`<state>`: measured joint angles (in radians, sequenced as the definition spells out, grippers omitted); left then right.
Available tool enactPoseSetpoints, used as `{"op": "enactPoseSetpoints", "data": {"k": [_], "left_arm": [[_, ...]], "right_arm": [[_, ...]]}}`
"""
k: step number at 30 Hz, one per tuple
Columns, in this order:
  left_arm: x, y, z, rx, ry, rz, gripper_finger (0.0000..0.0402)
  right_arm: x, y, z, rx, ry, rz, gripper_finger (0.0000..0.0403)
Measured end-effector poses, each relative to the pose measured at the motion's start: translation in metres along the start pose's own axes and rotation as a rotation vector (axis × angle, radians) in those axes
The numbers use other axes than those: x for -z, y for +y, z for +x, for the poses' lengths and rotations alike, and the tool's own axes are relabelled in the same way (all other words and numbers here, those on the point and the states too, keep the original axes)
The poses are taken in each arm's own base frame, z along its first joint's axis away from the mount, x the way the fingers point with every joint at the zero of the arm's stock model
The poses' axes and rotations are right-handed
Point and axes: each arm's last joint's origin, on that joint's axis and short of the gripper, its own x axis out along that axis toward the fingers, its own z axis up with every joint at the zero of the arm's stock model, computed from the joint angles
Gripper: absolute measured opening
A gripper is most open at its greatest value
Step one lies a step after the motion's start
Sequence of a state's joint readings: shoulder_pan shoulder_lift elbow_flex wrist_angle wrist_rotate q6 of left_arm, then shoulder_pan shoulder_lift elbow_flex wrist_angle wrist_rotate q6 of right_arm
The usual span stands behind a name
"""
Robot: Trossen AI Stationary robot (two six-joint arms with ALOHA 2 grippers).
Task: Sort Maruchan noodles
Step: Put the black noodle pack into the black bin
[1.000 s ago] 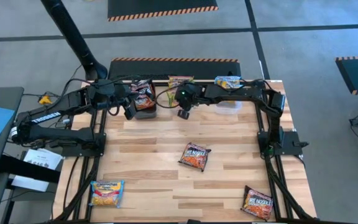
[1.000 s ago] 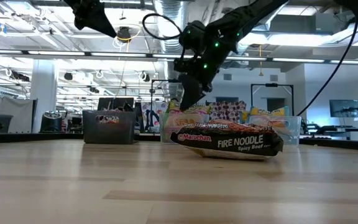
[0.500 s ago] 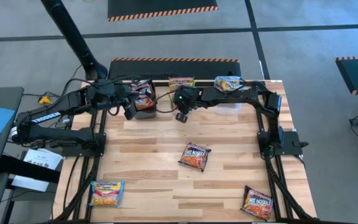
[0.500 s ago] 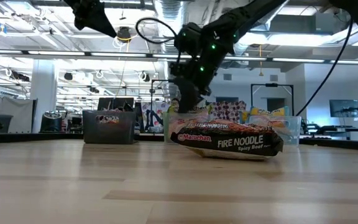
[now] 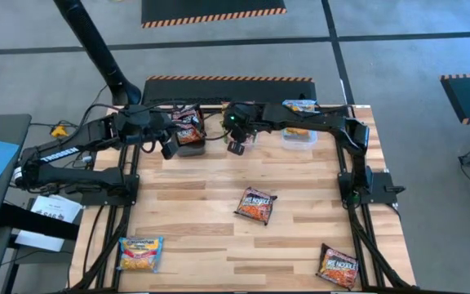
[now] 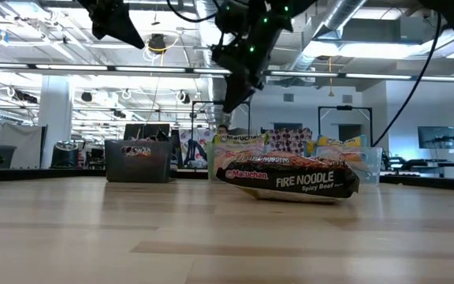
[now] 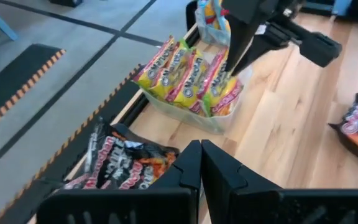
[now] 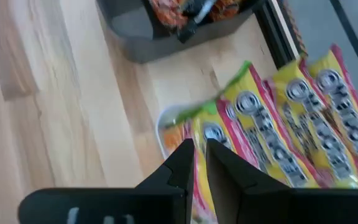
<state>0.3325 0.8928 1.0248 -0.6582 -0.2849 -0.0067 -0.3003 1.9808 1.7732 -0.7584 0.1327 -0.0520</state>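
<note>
Yellow packets (image 8: 303, 118) stand filed in clear tub (image 7: 194, 115) by flavour; right gripper (image 5: 235, 145) hovers above with jaws nearly together, apparently empty; left gripper (image 5: 170, 147) clenched, idle by black tub (image 5: 190, 147)

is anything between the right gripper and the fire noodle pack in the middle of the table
nothing visible: the right gripper hangs over the clear tub at the far edge, with only bare table between it and the fire noodle pack

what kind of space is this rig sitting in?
Probably a robotics lab or open industrial workspace: a wooden table on grey floor with hazard-striped mats, exposed ceiling ducts overhead, and more benches and monitors behind.
</note>
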Motion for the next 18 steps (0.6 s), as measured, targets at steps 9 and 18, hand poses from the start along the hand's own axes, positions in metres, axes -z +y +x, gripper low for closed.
{"op": "enactPoseSetpoints", "data": {"k": [9,18], "left_arm": [[-0.001,-0.001,-0.008,0.094,-0.038,-0.014,0.0000],[-0.003,0.001,-0.013,0.097,-0.071,-0.025,0.0000]], "right_arm": [[-0.002,0.016,-0.027,-0.048,0.119,0.090,0.0104],[0.012,0.046,-0.035,-0.094,0.261,0.113,0.0197]]}}
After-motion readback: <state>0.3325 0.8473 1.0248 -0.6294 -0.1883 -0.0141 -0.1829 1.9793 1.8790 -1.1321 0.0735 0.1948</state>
